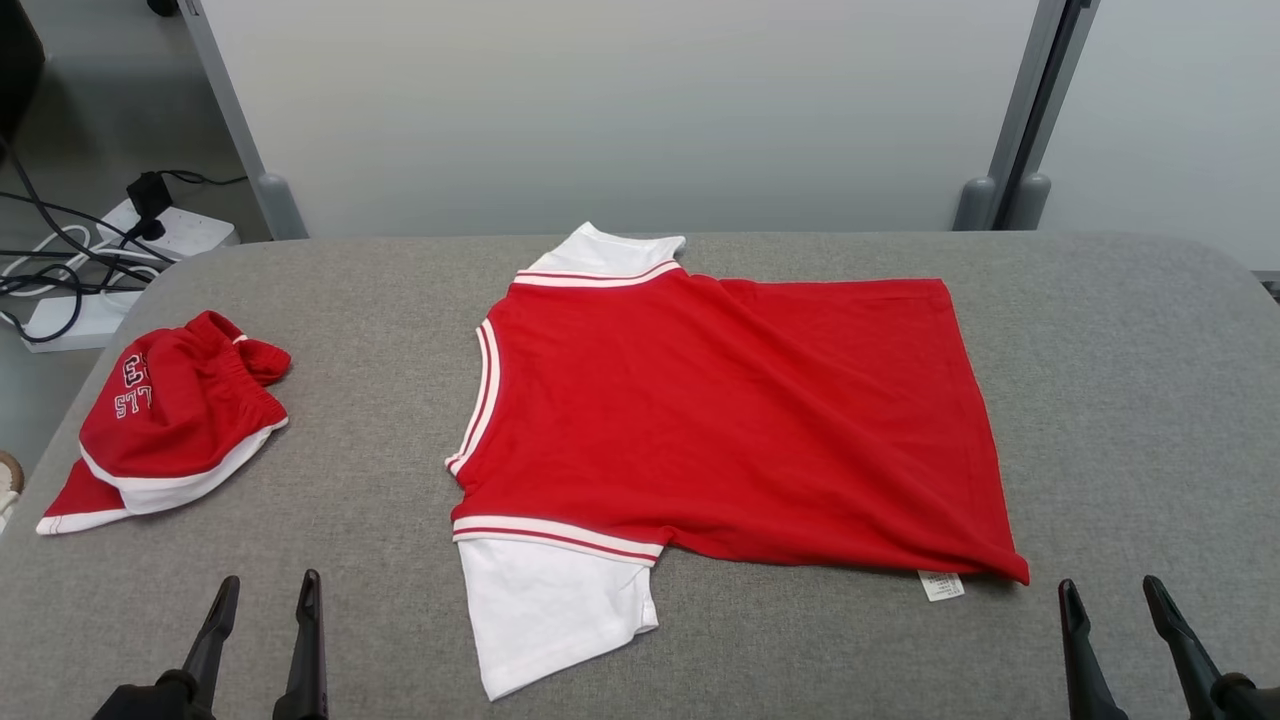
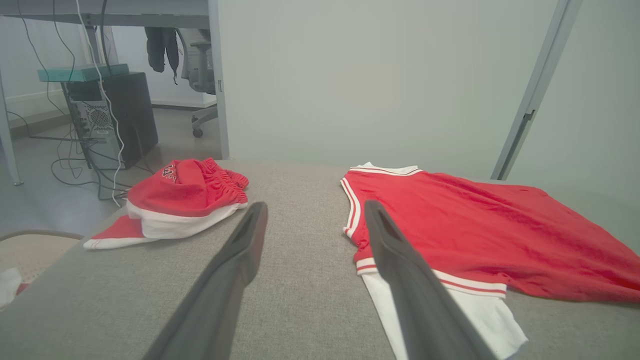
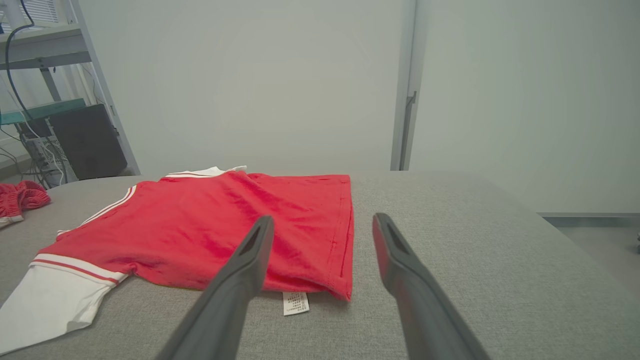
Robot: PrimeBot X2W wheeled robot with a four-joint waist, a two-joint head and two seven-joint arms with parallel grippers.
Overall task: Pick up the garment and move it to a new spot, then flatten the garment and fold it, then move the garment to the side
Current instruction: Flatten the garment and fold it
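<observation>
Left pincer point(image 1: 272, 580) and right pincer point(image 1: 1108, 583) each bear two long, tapering dark-grey fingers point(image 2: 235, 265) (matte, slotted).

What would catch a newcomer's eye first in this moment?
A red shirt with white sleeves lies spread flat across the middle of the grey table. A smaller red bundle of clothing sits near the table's left edge. The left gripper and right gripper stand open and empty at the near edge.

Care label point(image 1: 942, 585) print at shirt point(image 1: 730, 420) lower right corner: too small to read. Lettering on red shorts point(image 1: 170, 420), frame left: partly folded out of sight. Left gripper point(image 1: 272, 578) and right gripper point(image 1: 1108, 581): bodies cut by bottom edge.
</observation>
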